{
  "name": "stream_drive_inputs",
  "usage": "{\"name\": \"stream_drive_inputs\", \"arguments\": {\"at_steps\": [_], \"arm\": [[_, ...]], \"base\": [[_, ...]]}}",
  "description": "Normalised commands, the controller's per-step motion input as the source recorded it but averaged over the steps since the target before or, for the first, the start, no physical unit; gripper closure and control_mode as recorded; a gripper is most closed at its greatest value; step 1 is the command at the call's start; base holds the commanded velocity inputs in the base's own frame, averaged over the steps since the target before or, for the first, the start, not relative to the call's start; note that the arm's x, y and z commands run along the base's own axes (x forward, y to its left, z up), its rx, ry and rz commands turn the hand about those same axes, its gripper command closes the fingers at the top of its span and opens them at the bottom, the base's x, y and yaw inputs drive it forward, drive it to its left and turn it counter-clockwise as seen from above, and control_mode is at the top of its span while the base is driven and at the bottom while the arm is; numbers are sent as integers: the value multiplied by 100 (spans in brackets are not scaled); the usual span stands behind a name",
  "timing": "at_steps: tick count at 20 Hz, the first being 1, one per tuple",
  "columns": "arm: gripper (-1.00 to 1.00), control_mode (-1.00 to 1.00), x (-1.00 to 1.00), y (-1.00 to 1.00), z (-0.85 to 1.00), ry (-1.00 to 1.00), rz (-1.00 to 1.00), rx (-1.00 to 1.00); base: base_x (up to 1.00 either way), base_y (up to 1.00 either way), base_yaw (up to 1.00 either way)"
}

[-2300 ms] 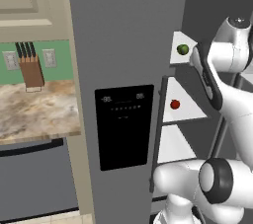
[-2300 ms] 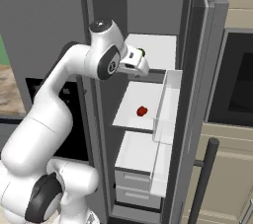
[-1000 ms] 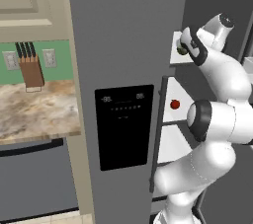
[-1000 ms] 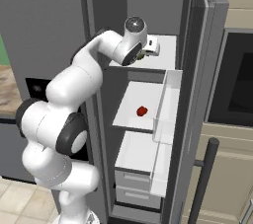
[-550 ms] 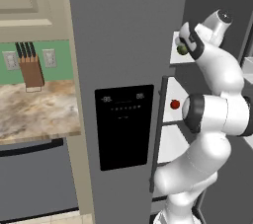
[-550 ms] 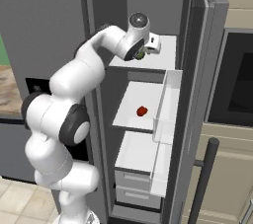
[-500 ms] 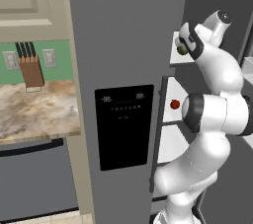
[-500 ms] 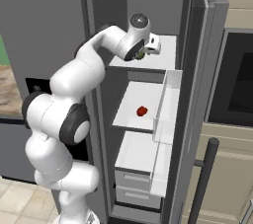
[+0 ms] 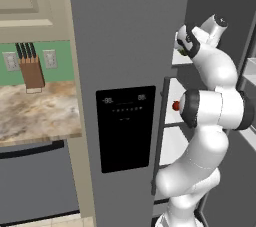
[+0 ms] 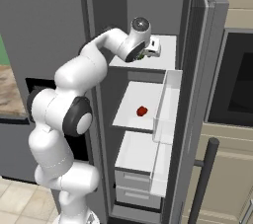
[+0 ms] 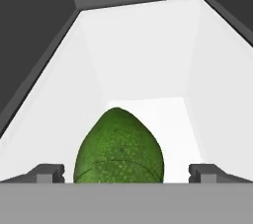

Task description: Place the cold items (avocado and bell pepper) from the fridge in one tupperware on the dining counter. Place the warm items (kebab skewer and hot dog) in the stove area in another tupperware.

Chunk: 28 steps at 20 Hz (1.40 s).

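Note:
The green avocado (image 11: 118,144) lies on the white top shelf of the open fridge (image 10: 54,25). It sits between the two spread fingertips (image 11: 48,171) of my gripper (image 11: 126,172), with a gap on either side. From the right base view, the gripper (image 10: 151,48) reaches over that top shelf, open and holding nothing. The red bell pepper (image 10: 142,111) rests on the shelf below, also seen past the door edge as the bell pepper (image 9: 176,105). The tupperware, kebab skewer and hot dog are out of view.
The fridge's left door with its black dispenser panel (image 9: 125,126) stands shut beside my arm. The right door (image 10: 205,70) is swung open, its white bins (image 10: 165,104) close to the shelves. A knife block (image 9: 31,71) stands on a marbled counter (image 9: 35,116) to the left.
My hand has pushed deeper over the top shelf toward the avocado, and the arm has straightened upward. The jaws have stayed open. The bell pepper has not moved.

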Motion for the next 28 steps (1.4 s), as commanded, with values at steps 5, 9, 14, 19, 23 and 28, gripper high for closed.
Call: {"name": "stream_drive_inputs", "arguments": {"at_steps": [5, 9, 14, 19, 23, 28], "arm": [[-100, -100, 11, 2, -14, 3, 1, 0], [100, -100, 0, 0, -4, 0, 0, 0], [100, -100, 0, 0, -2, 0, 0, 0], [100, -100, -49, 0, 0, -7, -1, 0], [100, -100, -98, 4, -3, -13, -1, 0], [100, -100, -100, 19, 0, -18, 0, -2]], "base": [[0, 0, 0], [0, 0, 0], [0, 0, 0], [0, 0, 0], [0, 0, 0], [0, 0, 0]]}}
